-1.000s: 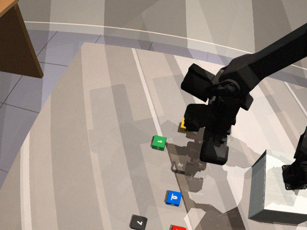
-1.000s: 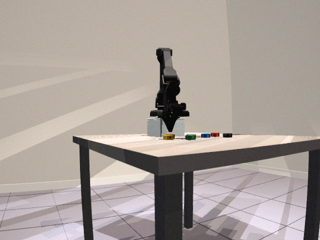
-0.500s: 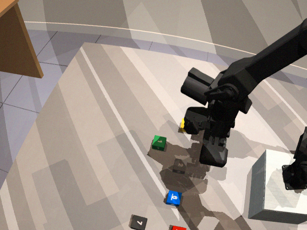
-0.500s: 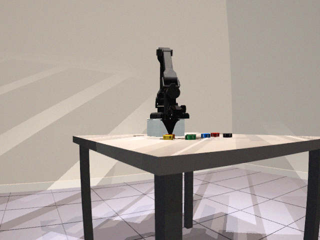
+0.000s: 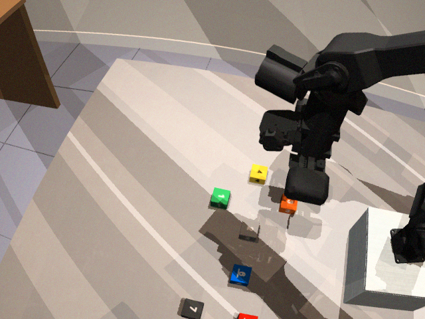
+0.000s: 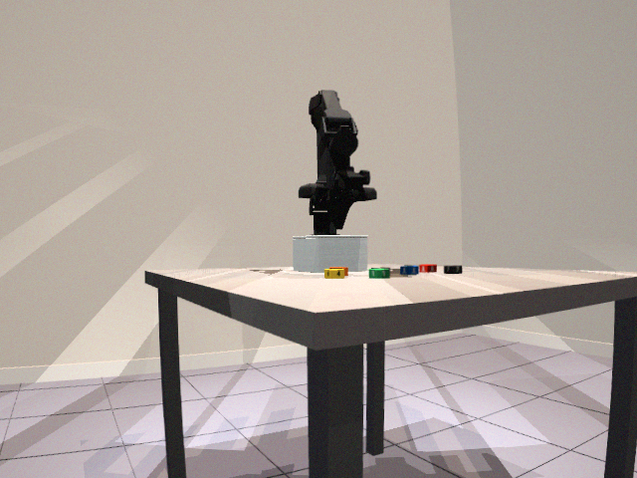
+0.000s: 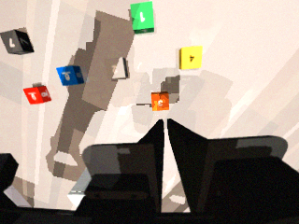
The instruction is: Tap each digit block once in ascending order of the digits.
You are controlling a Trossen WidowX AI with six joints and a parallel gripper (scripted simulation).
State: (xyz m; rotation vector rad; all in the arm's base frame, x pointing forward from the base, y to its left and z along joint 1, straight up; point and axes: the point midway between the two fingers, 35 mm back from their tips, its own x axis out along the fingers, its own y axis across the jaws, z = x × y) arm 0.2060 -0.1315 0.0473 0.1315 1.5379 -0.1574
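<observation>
My gripper point(image 7: 164, 122) point(image 6: 339, 226) is shut and empty, above the table near the orange block point(image 5: 288, 206) point(image 7: 160, 101) with digit 3. Its tips are hidden in the top view. The green block point(image 5: 220, 198) point(image 6: 379, 273) point(image 7: 142, 17) shows 1. The pale block point(image 5: 249, 232) point(image 7: 120, 70), partly in shadow, has a faint digit. The yellow block point(image 5: 258, 173) point(image 6: 334, 273) point(image 7: 191, 58) shows 4. The blue block point(image 5: 240, 274) point(image 7: 70, 75) shows an underlined 6. The black block point(image 5: 192, 308) point(image 7: 17, 41) shows 7. The red block point(image 5: 248, 316) point(image 7: 37, 94) has an unclear digit.
The arm's pale pedestal point(image 5: 355, 260) point(image 6: 329, 253) stands on the table, to the right of the blocks in the top view. The arm casts a dark shadow across the table around the pale and blue blocks. A brown piece of furniture point(image 5: 27, 65) stands beyond the table.
</observation>
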